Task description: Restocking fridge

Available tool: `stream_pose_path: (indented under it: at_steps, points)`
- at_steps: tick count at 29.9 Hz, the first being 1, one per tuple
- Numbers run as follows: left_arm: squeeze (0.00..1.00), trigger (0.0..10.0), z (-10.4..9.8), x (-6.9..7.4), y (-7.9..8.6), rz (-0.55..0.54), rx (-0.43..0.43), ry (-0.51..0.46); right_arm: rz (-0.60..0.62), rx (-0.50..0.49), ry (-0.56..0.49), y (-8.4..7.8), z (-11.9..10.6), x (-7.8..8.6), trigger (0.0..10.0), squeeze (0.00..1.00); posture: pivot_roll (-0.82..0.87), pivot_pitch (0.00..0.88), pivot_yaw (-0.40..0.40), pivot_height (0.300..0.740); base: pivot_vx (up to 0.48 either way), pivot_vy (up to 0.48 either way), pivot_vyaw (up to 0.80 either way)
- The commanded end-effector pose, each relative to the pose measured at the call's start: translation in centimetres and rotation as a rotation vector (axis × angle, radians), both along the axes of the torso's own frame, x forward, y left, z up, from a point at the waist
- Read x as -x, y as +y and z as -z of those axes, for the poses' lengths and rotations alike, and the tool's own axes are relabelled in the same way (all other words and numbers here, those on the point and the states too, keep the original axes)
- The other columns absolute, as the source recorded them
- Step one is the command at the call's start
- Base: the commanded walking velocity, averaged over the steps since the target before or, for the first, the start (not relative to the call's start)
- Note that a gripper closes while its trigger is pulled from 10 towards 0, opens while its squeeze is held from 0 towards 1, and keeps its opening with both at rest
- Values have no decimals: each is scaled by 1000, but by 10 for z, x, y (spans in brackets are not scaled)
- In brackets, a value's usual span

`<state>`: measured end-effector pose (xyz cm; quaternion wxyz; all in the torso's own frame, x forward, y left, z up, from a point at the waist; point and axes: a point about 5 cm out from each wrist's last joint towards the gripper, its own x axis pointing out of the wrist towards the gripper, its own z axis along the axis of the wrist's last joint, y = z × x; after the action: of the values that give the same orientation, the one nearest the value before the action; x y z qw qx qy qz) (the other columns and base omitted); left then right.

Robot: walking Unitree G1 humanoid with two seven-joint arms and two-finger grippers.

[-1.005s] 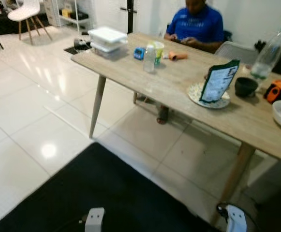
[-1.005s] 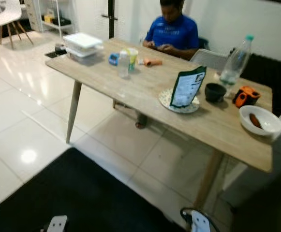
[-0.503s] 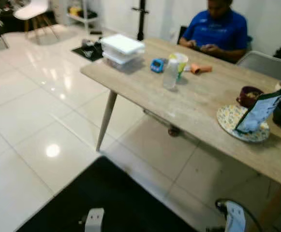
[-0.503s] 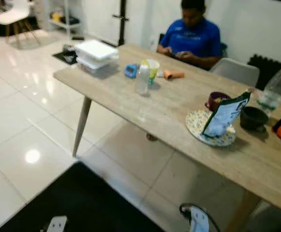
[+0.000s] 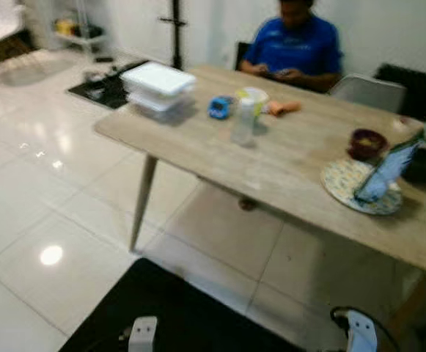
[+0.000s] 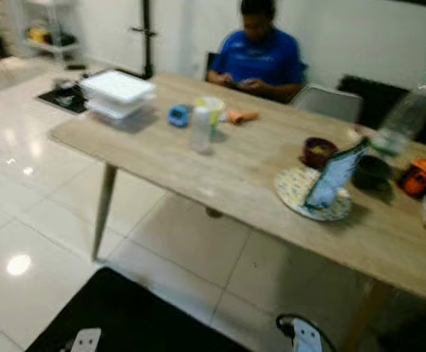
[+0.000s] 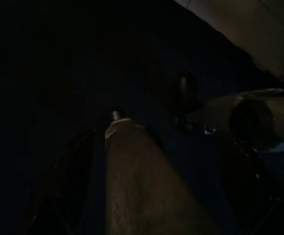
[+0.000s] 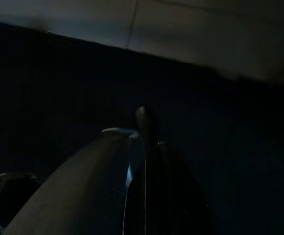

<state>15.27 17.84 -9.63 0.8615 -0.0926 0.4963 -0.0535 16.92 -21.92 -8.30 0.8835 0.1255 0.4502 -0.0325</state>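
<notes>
near edge: bare strip of table [image 6: 198, 172] along the front, open w/ nothing on it
left end: stacked white tubs [image 6: 117, 94] fill the corner
middle: bottle [image 6: 201, 129], cup [image 6: 211, 110], blue item [image 6: 177, 115] bunched close
right: plate [image 6: 309, 194] w/ pouch [image 6: 336, 174], bowls behind, crowded
far side: seated person [image 6: 256, 60]
floor: black mat [image 6: 147, 315] in front, tiles beyond

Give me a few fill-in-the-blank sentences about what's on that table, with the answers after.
1. The person seated behind the wooden table wears a ____ shirt.
2. The upright snack bag stands on a patterned ____.
3. The stacked food containers at the table's corner are ____ in colour.

Answers: blue; plate; white
</notes>
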Motion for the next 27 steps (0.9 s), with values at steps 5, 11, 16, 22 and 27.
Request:
stream_pose_path:
  at_steps: [5,11,16,22,27]
  points:
    - [0,10000,1,3,-2,6,6,8,-11,7,15,-2,1,3,10000,0,-91,54,-34,740,0,0,-769]
    - [0,10000,1,2,-3,12,10,6,-14,7,17,-2,1,3,10000,0,-89,56,-35,740,0,0,-772]
    - [0,10000,1,2,-4,13,12,4,-16,6,18,-2,1,3,10000,0,-89,56,-35,740,0,0,-772]
    - [0,10000,1,2,-4,16,11,0,-16,6,24,-1,2,5,10000,0,-89,56,-35,740,0,0,-775]
    - [0,10000,0,0,-5,21,10,-8,-18,6,19,-2,1,3,10000,0,-89,56,-35,740,0,0,-775]
